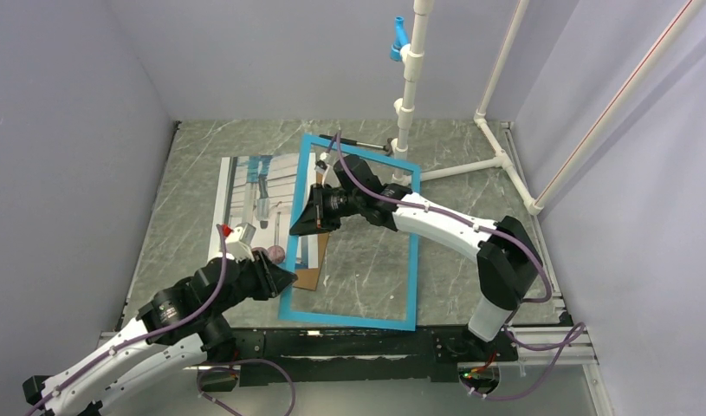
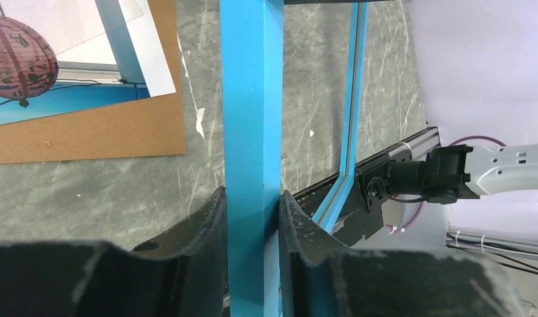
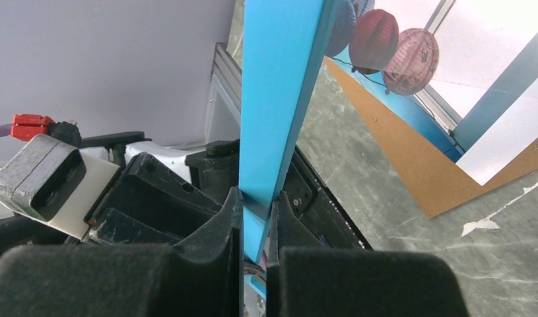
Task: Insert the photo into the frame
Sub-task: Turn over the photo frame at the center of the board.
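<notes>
The turquoise frame [image 1: 413,260] is held up at a tilt over the middle of the table, and both grippers hold its left rail. My left gripper [image 1: 282,279] is shut on that rail near the near-left corner; in the left wrist view both fingers [image 2: 213,224] press the blue rail [image 2: 251,99]. My right gripper [image 1: 302,222] is shut on the same rail farther back, and its jaws pinch the rail's thin edge [image 3: 279,79]. The photo [image 1: 254,199] lies face up left of the frame, with reddish spheres [image 2: 18,59] showing.
A brown backing board [image 1: 309,277] lies under the photo, its corner reaching the frame's left rail. A white pipe stand [image 1: 410,87] with a blue clip [image 1: 399,39] rises behind the frame. Grey walls enclose the table, and a black rail [image 1: 358,342] runs along its near edge.
</notes>
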Robot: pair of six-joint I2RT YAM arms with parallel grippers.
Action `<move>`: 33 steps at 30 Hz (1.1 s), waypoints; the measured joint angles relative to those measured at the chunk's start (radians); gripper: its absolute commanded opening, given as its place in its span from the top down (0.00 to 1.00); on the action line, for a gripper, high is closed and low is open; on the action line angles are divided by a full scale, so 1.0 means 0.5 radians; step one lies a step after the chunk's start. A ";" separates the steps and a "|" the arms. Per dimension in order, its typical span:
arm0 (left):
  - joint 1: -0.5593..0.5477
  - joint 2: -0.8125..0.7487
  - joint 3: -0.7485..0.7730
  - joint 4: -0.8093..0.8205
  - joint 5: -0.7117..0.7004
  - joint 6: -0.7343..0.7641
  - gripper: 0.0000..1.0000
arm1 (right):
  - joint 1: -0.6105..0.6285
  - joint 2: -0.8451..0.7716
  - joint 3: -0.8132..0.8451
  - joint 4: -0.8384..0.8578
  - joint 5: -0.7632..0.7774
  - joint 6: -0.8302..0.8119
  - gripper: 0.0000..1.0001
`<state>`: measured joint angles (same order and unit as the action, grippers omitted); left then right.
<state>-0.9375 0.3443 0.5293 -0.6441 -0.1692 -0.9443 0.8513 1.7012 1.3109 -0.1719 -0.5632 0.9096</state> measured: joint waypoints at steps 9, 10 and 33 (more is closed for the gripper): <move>0.000 0.095 0.246 -0.157 -0.060 0.021 1.00 | -0.013 -0.098 -0.006 0.062 0.003 -0.021 0.32; 0.001 0.113 0.293 -0.191 -0.079 0.019 1.00 | -0.017 -0.121 -0.006 0.066 0.008 -0.040 0.24; -0.005 0.931 1.551 -0.896 -0.495 0.285 1.00 | -0.276 -0.638 -0.039 -0.246 0.275 -0.333 0.00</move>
<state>-0.9398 0.8097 1.3048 -1.0920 -0.4168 -0.8017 0.7132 1.3823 1.2915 -0.2951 -0.4255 0.7433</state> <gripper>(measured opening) 0.293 0.993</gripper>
